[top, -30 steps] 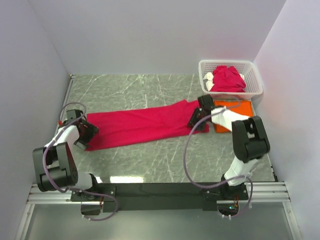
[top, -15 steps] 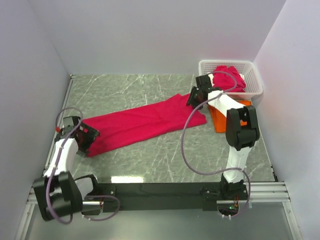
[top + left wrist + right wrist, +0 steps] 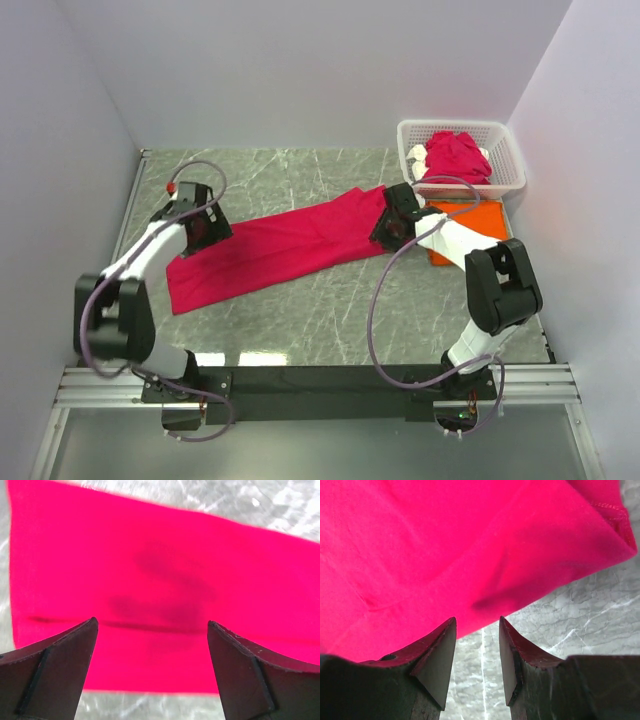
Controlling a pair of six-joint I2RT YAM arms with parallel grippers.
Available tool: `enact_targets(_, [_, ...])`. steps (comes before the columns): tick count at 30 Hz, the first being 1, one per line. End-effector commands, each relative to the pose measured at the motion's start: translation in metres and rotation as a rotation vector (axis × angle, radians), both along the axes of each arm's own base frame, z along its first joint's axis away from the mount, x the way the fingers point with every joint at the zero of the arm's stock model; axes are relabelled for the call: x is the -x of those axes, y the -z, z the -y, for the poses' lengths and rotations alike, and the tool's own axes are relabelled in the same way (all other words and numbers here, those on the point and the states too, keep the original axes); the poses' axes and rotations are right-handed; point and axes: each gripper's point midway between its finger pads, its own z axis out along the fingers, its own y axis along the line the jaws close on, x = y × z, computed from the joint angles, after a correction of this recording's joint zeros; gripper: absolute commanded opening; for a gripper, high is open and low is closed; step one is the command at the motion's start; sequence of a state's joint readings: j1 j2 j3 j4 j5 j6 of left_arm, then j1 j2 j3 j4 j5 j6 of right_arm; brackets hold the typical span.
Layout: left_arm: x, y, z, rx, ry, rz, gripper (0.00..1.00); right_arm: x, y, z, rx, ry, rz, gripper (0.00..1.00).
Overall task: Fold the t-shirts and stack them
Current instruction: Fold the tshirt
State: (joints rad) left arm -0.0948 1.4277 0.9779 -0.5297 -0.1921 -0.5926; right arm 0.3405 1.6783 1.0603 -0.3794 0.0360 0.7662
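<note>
A crimson-pink t-shirt (image 3: 280,245), folded into a long strip, lies slantwise across the marble table (image 3: 300,320). My left gripper (image 3: 207,228) hovers over its left end, jaws wide open. In the left wrist view the left gripper (image 3: 151,622) has only flat cloth (image 3: 160,575) below it. My right gripper (image 3: 388,228) sits at the strip's right end. In the right wrist view the right gripper (image 3: 477,618) is open, with bare marble between its fingers and the shirt's edge (image 3: 470,555) just past the tips. An orange t-shirt (image 3: 470,222) lies under the right arm.
A white lattice basket (image 3: 505,150) stands at the back right with crimson shirts (image 3: 455,158) heaped inside. Pale walls close in the table on the left, back and right. The arms' mounting rail (image 3: 320,385) runs along the near edge.
My left gripper has opened wide and moved from the strip's near-left corner up and right over its left end. The strip's right end has shifted slightly toward the back; my right gripper has barely moved.
</note>
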Motion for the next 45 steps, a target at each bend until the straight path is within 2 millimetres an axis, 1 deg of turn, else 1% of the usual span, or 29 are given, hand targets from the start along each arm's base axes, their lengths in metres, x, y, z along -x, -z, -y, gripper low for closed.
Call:
enact_targets(1, [-0.033, -0.005, -0.006, -0.100, 0.043, 0.011, 0.96, -0.023, -0.019, -0.003, 0.045, 0.095, 0.091, 0.47])
enact_targets(3, [-0.040, 0.002, -0.006, -0.112, 0.045, -0.009, 0.97, -0.025, -0.016, 0.001, 0.072, 0.127, 0.084, 0.47])
enact_targets(4, [-0.042, 0.012, -0.006, -0.117, 0.048, -0.037, 0.96, -0.025, -0.012, 0.000, 0.078, 0.136, 0.076, 0.47])
enact_targets(9, [-0.041, 0.041, -0.009, -0.134, 0.028, -0.136, 0.96, -0.032, 0.004, -0.005, 0.113, 0.125, 0.028, 0.47])
enact_targets(13, [-0.025, 0.061, -0.016, -0.142, -0.048, -0.232, 0.94, -0.044, 0.023, -0.012, 0.143, 0.065, -0.035, 0.47])
enact_targets(17, [0.004, 0.073, -0.018, -0.085, -0.127, -0.324, 0.91, -0.063, 0.035, -0.015, 0.167, -0.006, -0.086, 0.47])
enact_targets(18, [0.010, 0.076, -0.017, -0.068, -0.144, -0.334, 0.88, -0.076, 0.037, -0.016, 0.140, -0.019, -0.095, 0.47])
enact_targets(19, [0.022, 0.079, -0.017, -0.047, -0.187, -0.347, 0.86, -0.077, 0.039, -0.016, 0.136, -0.056, -0.125, 0.47])
enact_targets(21, [0.031, 0.084, -0.004, 0.030, -0.194, -0.350, 0.82, -0.092, 0.040, -0.009, 0.129, -0.069, -0.136, 0.47])
enact_targets(22, [0.045, 0.089, 0.003, 0.078, -0.210, -0.363, 0.83, -0.104, 0.039, -0.009, 0.145, -0.097, -0.141, 0.47])
enact_targets(23, [0.048, 0.091, 0.012, 0.136, -0.215, -0.354, 0.83, -0.111, 0.039, -0.008, 0.148, -0.109, -0.146, 0.47])
enact_targets(24, [0.054, 0.093, 0.019, 0.184, -0.223, -0.353, 0.83, -0.132, 0.037, -0.011, 0.142, -0.125, -0.123, 0.47])
enact_targets(25, [0.070, 0.096, 0.025, 0.234, -0.271, -0.357, 0.83, -0.133, 0.037, -0.006, 0.158, -0.151, -0.150, 0.47])
enact_targets(26, [0.075, 0.097, 0.034, 0.273, -0.276, -0.344, 0.82, -0.141, 0.037, -0.005, 0.168, -0.163, -0.145, 0.47])
enact_targets(27, [0.076, 0.096, 0.047, 0.339, -0.270, -0.328, 0.84, -0.159, 0.034, -0.007, 0.171, -0.174, -0.114, 0.47])
enact_targets(29, [0.095, 0.098, 0.065, 0.401, -0.298, -0.335, 0.85, -0.169, 0.033, -0.006, 0.171, -0.217, -0.106, 0.47])
enact_targets(30, [0.103, 0.098, 0.074, 0.450, -0.318, -0.338, 0.87, -0.180, 0.030, -0.007, 0.174, -0.235, -0.079, 0.47])
enact_targets(33, [0.120, 0.098, 0.100, 0.523, -0.318, -0.365, 0.87, -0.187, 0.031, -0.001, 0.156, -0.250, -0.067, 0.47])
enact_targets(34, [0.119, 0.097, 0.108, 0.547, -0.307, -0.351, 0.88, -0.192, 0.029, -0.001, 0.148, -0.250, -0.042, 0.47])
enact_targets(35, [0.123, 0.096, 0.119, 0.552, -0.281, -0.356, 0.88, -0.194, 0.027, 0.002, 0.143, -0.249, -0.027, 0.47])
enact_targets(36, [0.124, 0.095, 0.125, 0.565, -0.291, -0.358, 0.89, -0.190, 0.025, 0.002, 0.143, -0.258, -0.022, 0.46])
enact_targets(38, [0.129, 0.093, 0.134, 0.544, -0.263, -0.366, 0.90, -0.196, 0.013, 0.001, 0.140, -0.259, 0.040, 0.47])
enact_targets(39, [0.125, 0.087, 0.136, 0.537, -0.249, -0.353, 0.91, -0.191, -0.002, 0.002, 0.136, -0.264, 0.065, 0.47])
enact_targets(40, [0.124, 0.081, 0.136, 0.530, -0.237, -0.339, 0.91, -0.195, -0.015, 0.000, 0.134, -0.265, 0.108, 0.47])
enact_targets(41, [0.125, 0.078, 0.127, 0.481, -0.248, -0.332, 0.91, -0.193, -0.026, -0.001, 0.132, -0.267, 0.132, 0.47])
enact_targets(42, [0.118, 0.063, 0.125, 0.464, -0.227, -0.287, 0.92, -0.188, -0.049, -0.001, 0.140, -0.270, 0.168, 0.47])
enact_targets(43, [0.115, 0.057, 0.118, 0.431, -0.233, -0.263, 0.92, -0.185, -0.061, -0.001, 0.151, -0.269, 0.191, 0.48])
enact_targets(44, [0.116, 0.054, 0.100, 0.346, -0.264, -0.237, 0.93, -0.181, -0.071, -0.002, 0.163, -0.270, 0.208, 0.47])
enact_targets(45, [0.108, 0.043, 0.093, 0.314, -0.260, -0.190, 0.93, -0.169, -0.087, -0.006, 0.163, -0.280, 0.227, 0.48])
